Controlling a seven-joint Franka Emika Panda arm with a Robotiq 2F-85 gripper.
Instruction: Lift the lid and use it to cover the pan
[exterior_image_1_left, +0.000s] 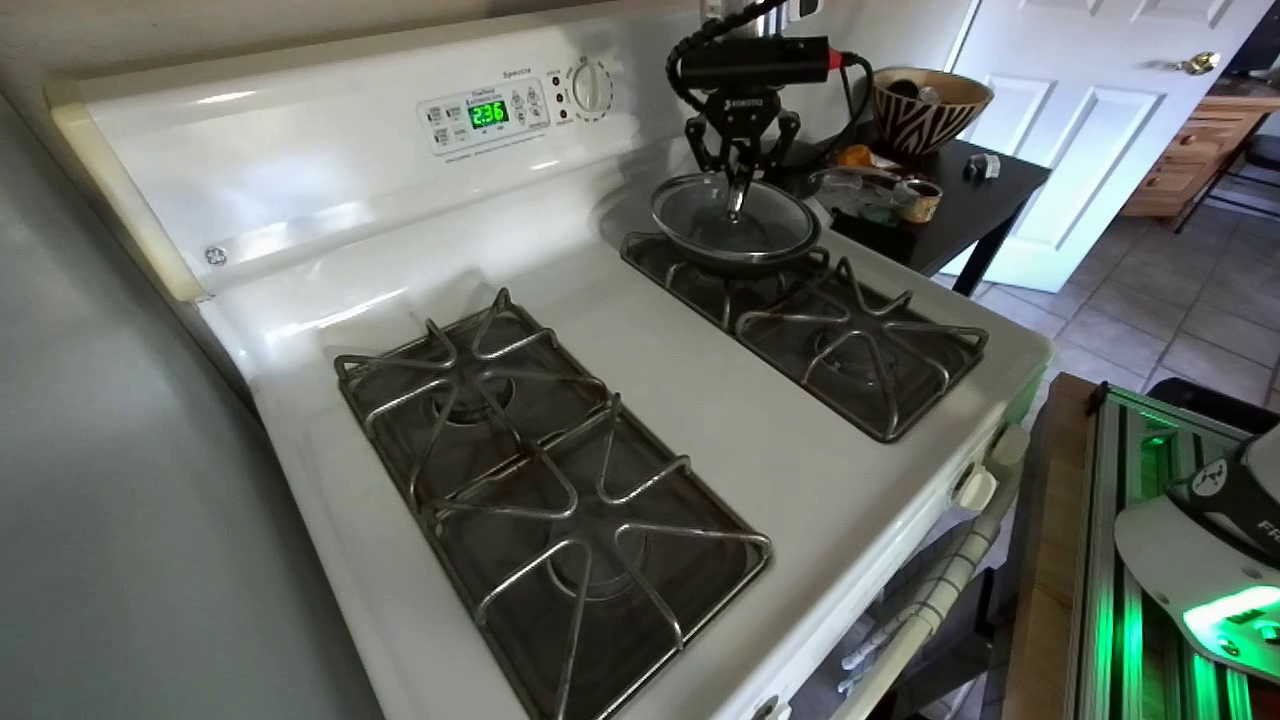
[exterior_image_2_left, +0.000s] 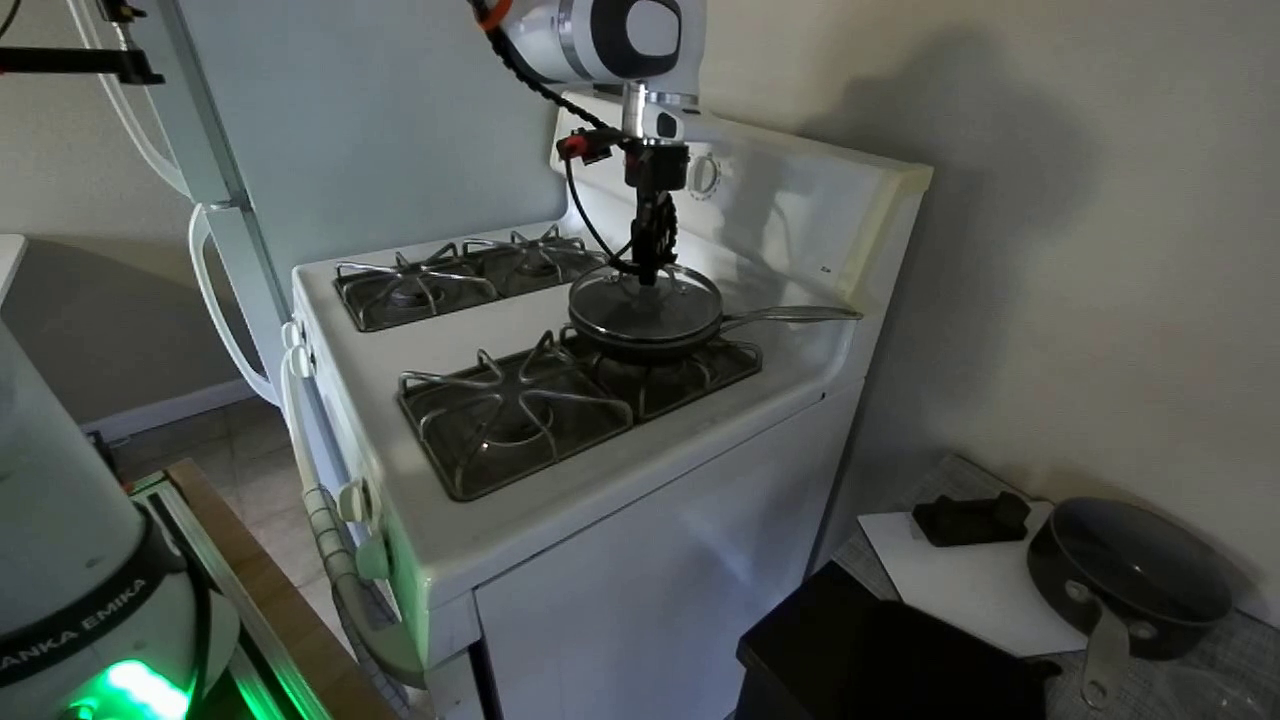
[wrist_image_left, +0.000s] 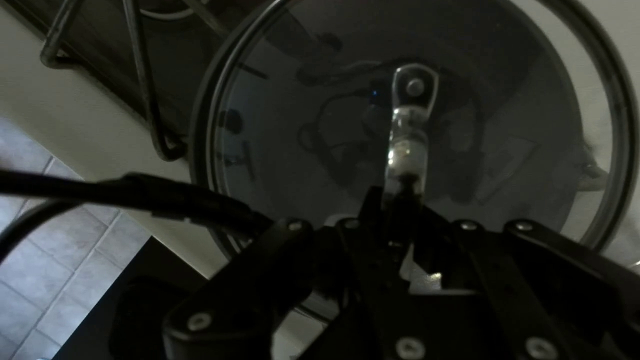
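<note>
The round glass lid with a metal rim shows in both exterior views (exterior_image_1_left: 780, 225) (exterior_image_2_left: 605, 300) and fills most of the wrist view (wrist_image_left: 500, 145). The dark pan lies under it on the back grate in both exterior views (exterior_image_1_left: 742, 266) (exterior_image_2_left: 640, 351); its long handle (exterior_image_2_left: 795, 314) points toward the backguard's end. My gripper points down over the lid in both exterior views (exterior_image_1_left: 739, 168) (exterior_image_2_left: 650, 270). In the wrist view its fingers (wrist_image_left: 401, 207) are shut on the lid's arched handle (wrist_image_left: 407, 140). There, the lid's rim reaches past the pan at the right. I cannot tell whether rim and pan touch.
Front grate (exterior_image_1_left: 865, 345) and the far pair of grates (exterior_image_1_left: 530, 450) stand on the white stove (exterior_image_2_left: 530, 315). The backguard (exterior_image_1_left: 330, 170) rises close behind the gripper. A dark table (exterior_image_1_left: 990, 190) with a patterned bowl (exterior_image_1_left: 925, 110) stands beside the stove. A saucepan (exterior_image_2_left: 1130, 580) sits on a low surface.
</note>
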